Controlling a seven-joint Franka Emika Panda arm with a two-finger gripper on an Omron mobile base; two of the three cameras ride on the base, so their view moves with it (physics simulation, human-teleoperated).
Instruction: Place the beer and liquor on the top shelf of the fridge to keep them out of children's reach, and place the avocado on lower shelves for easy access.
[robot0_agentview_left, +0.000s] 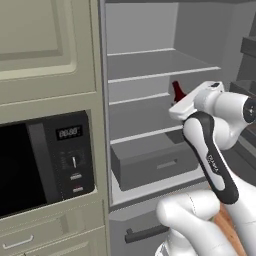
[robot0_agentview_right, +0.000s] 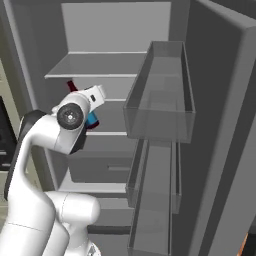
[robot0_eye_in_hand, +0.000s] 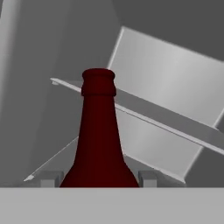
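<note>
Dark red bottle (robot0_eye_in_hand: 98, 140) held in the gripper (robot0_eye_in_hand: 98, 180), inside the fridge (robot0_agentview_left: 150, 35).
Its fingers sit partly closed around the bottle, below the top shelf (robot0_agentview_left: 162, 75). Next, I think, it must lift higher and set it there.
</note>
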